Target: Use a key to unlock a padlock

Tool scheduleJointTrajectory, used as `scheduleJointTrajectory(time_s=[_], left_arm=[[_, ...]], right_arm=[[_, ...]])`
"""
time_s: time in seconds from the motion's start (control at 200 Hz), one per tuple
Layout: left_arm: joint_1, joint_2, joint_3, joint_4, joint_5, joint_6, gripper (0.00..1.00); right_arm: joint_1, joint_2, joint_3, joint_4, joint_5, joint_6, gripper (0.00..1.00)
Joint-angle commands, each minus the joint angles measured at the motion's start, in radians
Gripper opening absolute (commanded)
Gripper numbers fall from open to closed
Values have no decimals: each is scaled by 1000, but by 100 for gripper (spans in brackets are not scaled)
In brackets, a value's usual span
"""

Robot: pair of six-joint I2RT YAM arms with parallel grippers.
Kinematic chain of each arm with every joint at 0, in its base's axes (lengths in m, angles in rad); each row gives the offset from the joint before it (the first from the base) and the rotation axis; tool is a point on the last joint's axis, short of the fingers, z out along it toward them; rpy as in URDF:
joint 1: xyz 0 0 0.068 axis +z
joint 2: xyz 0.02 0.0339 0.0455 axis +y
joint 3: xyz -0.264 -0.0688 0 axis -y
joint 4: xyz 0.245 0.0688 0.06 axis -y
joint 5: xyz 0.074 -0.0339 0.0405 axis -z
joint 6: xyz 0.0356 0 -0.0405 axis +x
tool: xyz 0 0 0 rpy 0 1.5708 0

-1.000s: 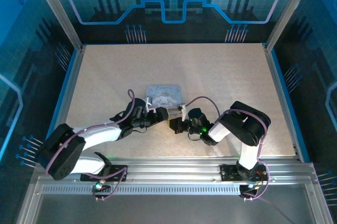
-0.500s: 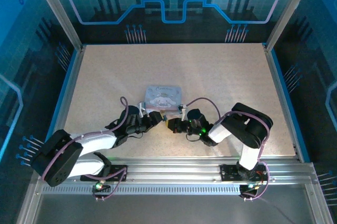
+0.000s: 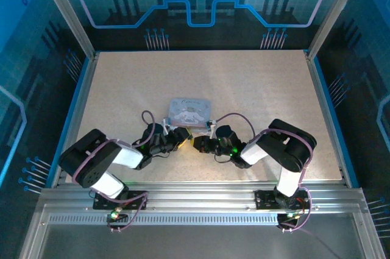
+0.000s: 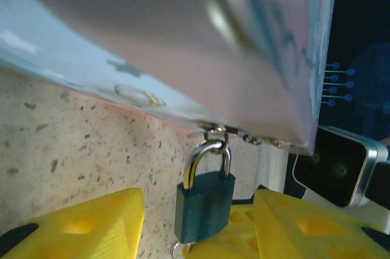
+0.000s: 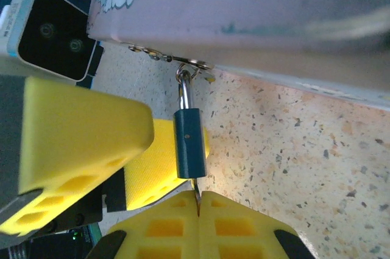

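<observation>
The padlock hangs from the tin; we judge it rigid, light, prone to swing: clamp its flat faces. Our left gripper straddles it, spread wide, empty; right gripper pinches the key below.

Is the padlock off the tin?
No, the padlock hangs by its shackle from the latch ring on the tin.

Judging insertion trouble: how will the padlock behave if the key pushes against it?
The padlock likely swings, hanging by its shackle from the tin's clasp. Its hard, smooth body may slip in the open left gripper.
</observation>
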Motion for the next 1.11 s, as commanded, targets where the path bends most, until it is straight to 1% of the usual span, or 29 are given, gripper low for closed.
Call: scheduleJointTrajectory(time_s=[0.0,0.27,0.465,0.54,0.835,0.915,1.1], left_arm=[[-1,61,-22,142,35,-48,49],[-3,175,-21,287,53,-87,40],[-16,227,-16,335,54,-99,39],[-20,226,-13,334,54,-98,38],[-26,202,-7,307,49,-88,24],[-27,185,-6,293,48,-87,21],[-31,135,-4,240,37,-78,10]], right_arm=[[16,-11,26,8,-23,9,3],[15,-9,27,12,-21,16,3],[15,-11,41,6,-20,23,3],[15,-12,44,4,-18,23,3],[13,-16,49,-7,-18,26,4],[10,-21,46,-9,-18,26,7],[5,-33,41,-18,-30,10,12]])
